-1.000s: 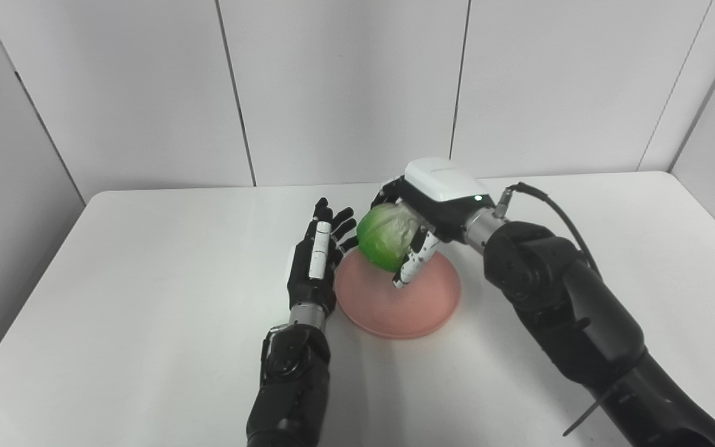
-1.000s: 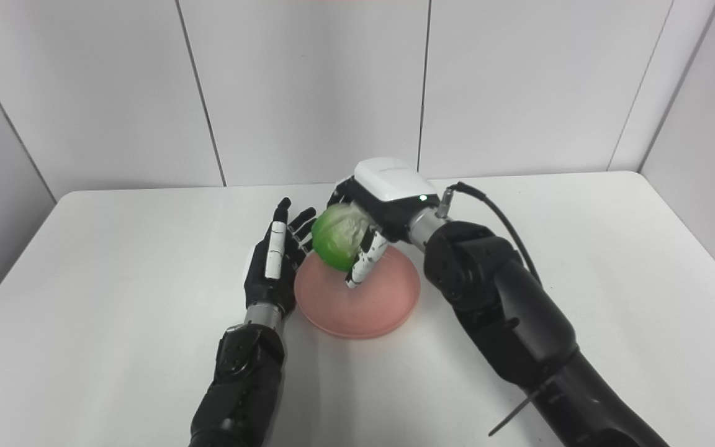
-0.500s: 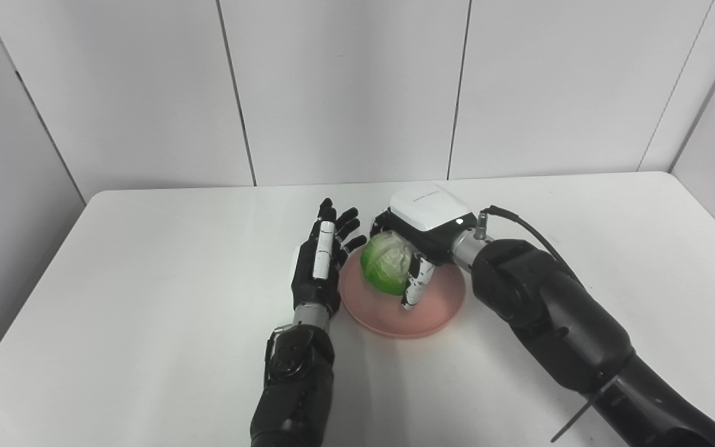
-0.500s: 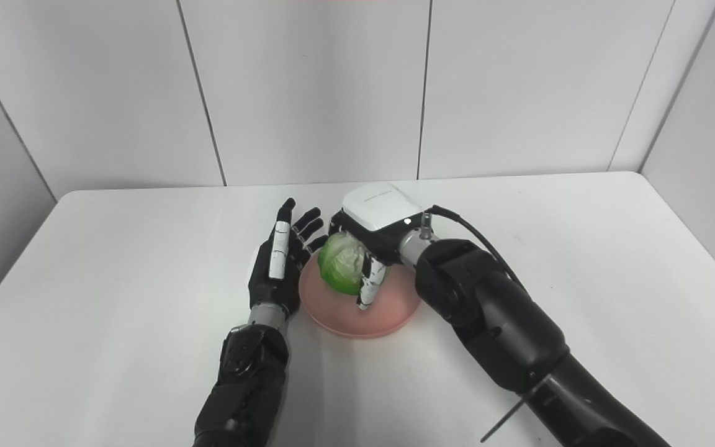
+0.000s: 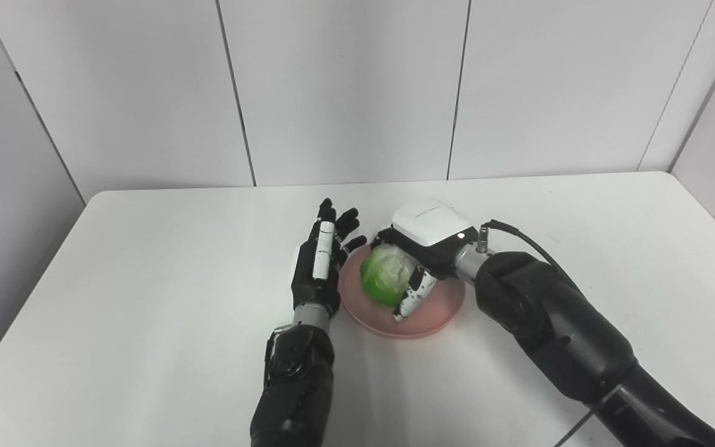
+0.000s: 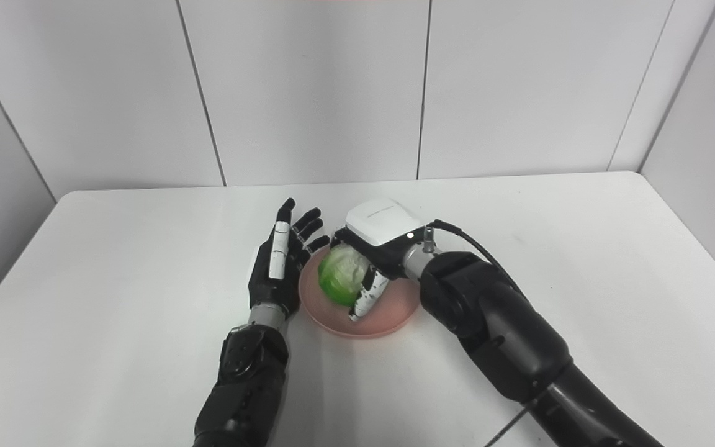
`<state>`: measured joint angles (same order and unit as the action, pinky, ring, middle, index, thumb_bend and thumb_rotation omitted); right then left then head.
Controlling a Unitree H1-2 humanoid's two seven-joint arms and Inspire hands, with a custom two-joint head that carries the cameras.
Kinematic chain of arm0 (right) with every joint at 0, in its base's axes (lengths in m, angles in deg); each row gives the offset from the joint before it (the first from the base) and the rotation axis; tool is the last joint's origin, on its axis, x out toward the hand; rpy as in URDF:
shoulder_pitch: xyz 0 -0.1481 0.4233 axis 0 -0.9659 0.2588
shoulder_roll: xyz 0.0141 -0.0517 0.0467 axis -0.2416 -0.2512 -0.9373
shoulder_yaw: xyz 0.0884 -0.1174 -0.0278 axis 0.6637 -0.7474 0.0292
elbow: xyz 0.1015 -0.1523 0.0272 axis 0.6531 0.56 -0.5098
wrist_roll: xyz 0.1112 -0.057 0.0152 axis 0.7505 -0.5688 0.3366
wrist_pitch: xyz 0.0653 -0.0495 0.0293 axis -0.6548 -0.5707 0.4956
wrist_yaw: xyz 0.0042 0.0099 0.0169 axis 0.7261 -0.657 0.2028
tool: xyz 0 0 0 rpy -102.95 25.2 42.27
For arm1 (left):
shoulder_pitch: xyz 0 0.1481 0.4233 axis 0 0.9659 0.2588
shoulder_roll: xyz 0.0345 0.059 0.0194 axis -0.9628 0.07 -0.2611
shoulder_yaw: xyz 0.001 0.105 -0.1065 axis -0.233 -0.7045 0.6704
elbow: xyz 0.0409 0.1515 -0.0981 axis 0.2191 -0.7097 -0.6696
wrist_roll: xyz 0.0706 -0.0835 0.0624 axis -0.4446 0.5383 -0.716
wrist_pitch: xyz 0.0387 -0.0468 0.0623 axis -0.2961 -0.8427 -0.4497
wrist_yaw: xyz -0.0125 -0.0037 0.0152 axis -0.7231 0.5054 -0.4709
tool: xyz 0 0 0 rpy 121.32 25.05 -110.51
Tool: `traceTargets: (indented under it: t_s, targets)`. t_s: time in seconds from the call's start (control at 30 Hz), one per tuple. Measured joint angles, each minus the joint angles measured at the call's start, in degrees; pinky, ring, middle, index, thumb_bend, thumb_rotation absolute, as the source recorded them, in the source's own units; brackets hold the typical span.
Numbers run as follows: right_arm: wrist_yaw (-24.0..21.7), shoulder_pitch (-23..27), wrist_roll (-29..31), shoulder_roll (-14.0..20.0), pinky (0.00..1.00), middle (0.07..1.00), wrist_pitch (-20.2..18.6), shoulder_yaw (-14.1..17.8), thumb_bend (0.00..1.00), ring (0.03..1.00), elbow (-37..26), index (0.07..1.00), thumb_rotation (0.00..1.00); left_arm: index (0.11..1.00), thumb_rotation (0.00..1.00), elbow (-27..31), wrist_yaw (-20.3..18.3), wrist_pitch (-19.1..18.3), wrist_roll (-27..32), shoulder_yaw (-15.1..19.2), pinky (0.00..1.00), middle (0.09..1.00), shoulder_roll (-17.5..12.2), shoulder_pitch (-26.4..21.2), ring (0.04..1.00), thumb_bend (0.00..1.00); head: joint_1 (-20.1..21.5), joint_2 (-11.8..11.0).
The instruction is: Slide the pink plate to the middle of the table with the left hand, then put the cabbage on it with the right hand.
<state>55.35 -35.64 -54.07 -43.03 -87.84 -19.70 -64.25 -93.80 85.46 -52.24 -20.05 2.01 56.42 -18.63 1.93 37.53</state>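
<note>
Right hand wrapped round cabbage, lowered onto pink plate near mid-table; looks seated on plate, though contact underneath can't be confirmed. Left hand open, fingers spread, empty, parked just beside plate's left rim. Plate slide apparently done. Remaining, by the look of it: release cabbage, pull rt hand clear. Nothing else on plate.

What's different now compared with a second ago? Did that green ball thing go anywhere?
The right hand has come down, lowering the cabbage from above the pink plate to sit low in it, fingers still wrapped around it. The left hand stayed open beside the plate, which hardly moved.
</note>
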Motion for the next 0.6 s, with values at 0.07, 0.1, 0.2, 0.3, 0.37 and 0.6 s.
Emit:
traceTargets:
  t_s: [0.07, 0.1, 0.2, 0.3, 0.37, 0.6]
  targets:
    - [-0.88, 0.02, -0.04, 0.19, 1.0, 0.9, 0.0, 0.13, 1.0, 0.909, -0.02, 0.836, 0.94, 0.936, 0.77, 0.02, -0.42, -0.16, 0.42, 0.01, 0.77, 0.815, 0.0, 0.0, 0.891, 0.87, 0.18, -0.09]
    - [-0.89, 0.02, -0.08, 0.27, 1.0, 0.907, 0.0, 0.17, 1.0, 0.917, -0.02, 0.844, 0.96, 0.939, 0.78, 0.03, -0.46, -0.19, 0.49, 0.01, 0.77, 0.816, -0.01, 0.0, 0.893, 0.86, 0.18, -0.09]
    - [-0.93, 0.06, -0.17, 0.47, 1.0, 0.909, 0.01, 0.43, 1.0, 0.926, -0.02, 0.849, 1.0, 0.946, 0.79, 0.08, -0.46, -0.23, 0.5, -0.02, 0.76, 0.858, -0.05, 0.01, 0.888, 0.85, 0.18, -0.09]
    - [-0.89, 0.07, -0.2, 0.5, 1.0, 0.91, 0.04, 0.86, 1.0, 0.933, -0.02, 0.854, 0.99, 0.951, 0.8, 0.65, -0.46, -0.48, 0.48, -0.09, 0.75, 0.901, -0.05, 0.26, 0.879, 0.83, 0.35, 0.0]
    - [-0.69, 0.04, 0.13, 0.49, 1.0, 0.911, 0.06, 1.55, 1.0, 0.926, -0.02, 0.858, 0.99, 0.956, 0.81, 1.21, -0.43, -0.73, 0.37, -0.24, 0.74, 0.848, -0.05, 0.56, 0.863, 0.83, 0.53, 0.0]
    - [3.28, -0.41, 2.37, 0.3, 1.0, 0.878, 0.86, 4.49, 0.98, 0.88, 0.06, 0.845, 1.0, 0.952, 0.78, 1.31, -0.37, -0.84, 0.36, 0.08, 0.73, 0.796, -0.09, 0.55, 0.823, 0.89, 0.53, 0.0]
